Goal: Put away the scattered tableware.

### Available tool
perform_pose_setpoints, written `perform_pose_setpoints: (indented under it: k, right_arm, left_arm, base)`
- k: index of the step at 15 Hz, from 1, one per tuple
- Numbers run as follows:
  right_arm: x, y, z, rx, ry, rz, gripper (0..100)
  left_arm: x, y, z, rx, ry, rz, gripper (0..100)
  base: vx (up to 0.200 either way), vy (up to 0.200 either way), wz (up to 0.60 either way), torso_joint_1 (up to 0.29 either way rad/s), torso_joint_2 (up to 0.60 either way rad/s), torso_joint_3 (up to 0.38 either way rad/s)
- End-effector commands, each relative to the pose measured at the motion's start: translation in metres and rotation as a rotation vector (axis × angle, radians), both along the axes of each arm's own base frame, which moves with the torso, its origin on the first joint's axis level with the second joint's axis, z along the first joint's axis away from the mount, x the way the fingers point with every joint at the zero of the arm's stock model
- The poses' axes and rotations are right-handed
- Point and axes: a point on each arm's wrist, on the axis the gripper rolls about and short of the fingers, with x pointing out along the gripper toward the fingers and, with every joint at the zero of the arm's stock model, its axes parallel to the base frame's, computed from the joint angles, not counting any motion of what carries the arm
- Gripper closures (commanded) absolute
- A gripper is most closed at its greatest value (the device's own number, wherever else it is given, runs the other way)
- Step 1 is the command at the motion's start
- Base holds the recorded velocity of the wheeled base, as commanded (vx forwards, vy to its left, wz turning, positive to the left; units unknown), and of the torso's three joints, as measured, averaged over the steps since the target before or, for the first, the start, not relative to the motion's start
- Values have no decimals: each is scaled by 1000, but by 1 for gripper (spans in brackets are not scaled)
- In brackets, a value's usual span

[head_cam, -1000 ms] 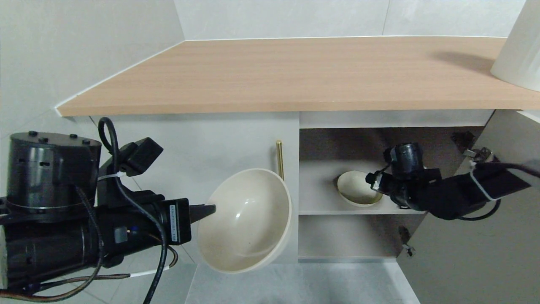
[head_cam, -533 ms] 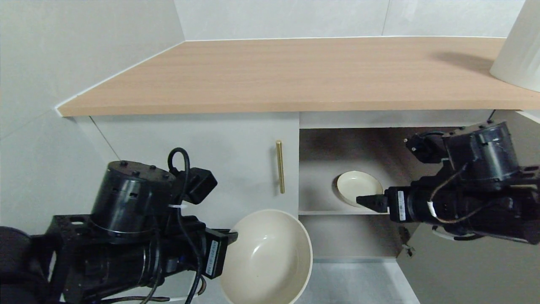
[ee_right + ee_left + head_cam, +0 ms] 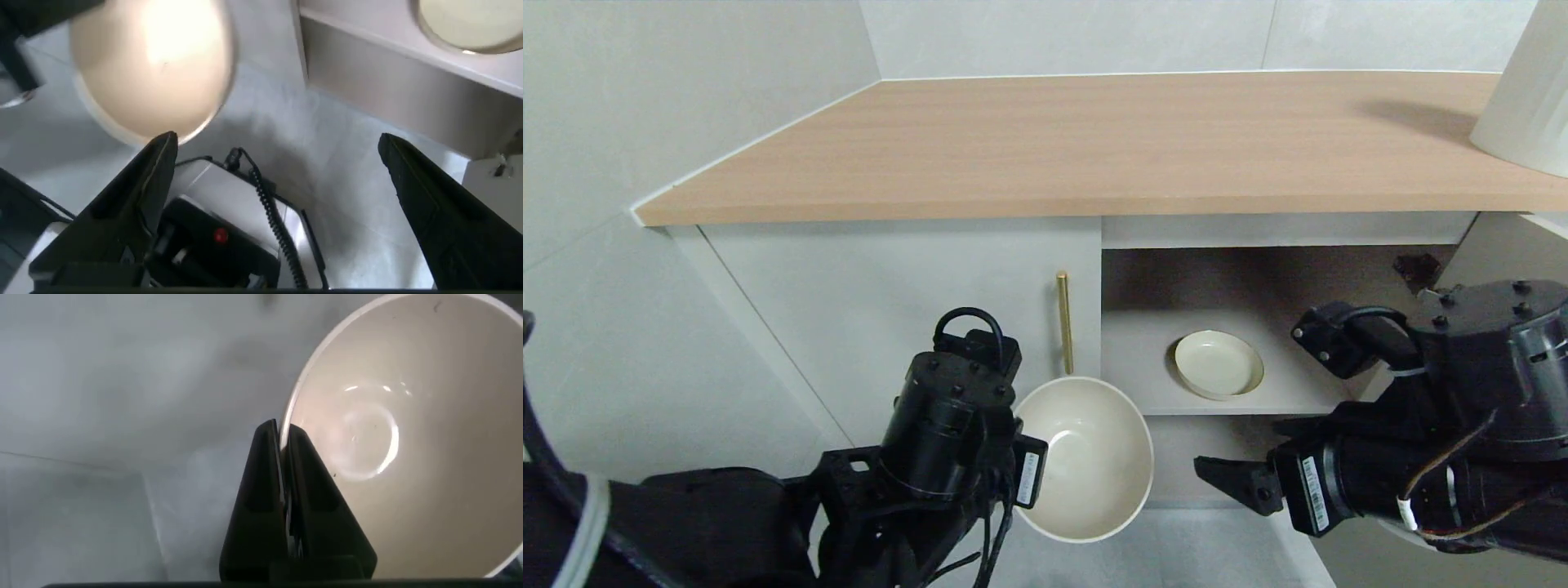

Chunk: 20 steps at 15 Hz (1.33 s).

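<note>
The large bowl (image 3: 1086, 457) hangs in the air in front of the lower cabinet, just below the brass handle (image 3: 1063, 322) of the shut door and beside the open compartment, with its mouth turned up toward the head view. It is carried by the rim alone, so the grip looks thin for so wide a piece. The move to the shelf (image 3: 1131, 371) is best made slowly, without tipping the bowl further. It has to swing toward the robot's right, clear the edge of the shut door and rise over the shelf's front lip. It can then be set down on the bare part next to the small dish (image 3: 1218, 364) lying there, or nested over it if that proves steadier. Letting go only once the base rests flat seems wise. The left hand (image 3: 282, 437) is pressed together on the rim, one finger inside the bowl and one outside. The right hand (image 3: 278, 143) is spread wide and holds nothing, low before the open compartment and under the shelf's edge, near the bowl's likely path.
</note>
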Motion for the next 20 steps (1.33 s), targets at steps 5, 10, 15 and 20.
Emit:
perform_pose_setpoints:
  k: [5,10,15,20]
  right_arm:
    - [14,23,-29,-47,39,2,0]
    - [25,32,-41,-55,0,-51,0]
    - [26,33,-41,-49,-4,-57,100]
    - [26,34,-43,-54,0,-59,100]
  left_arm:
    - [-6,-17,-7,-27,-15,-34,100]
    - [-16,-20,1,-64,-21,-66,100]
    - [-20,-21,4,-71,-25,-77,100]
    - [-20,-21,1,-63,-18,-79,100]
  base:
    - [0,0,0,0,0,0]
    - [0,0,0,0,0,0]
    - [0,0,0,0,0,0]
    - [0,0,0,0,0,0]
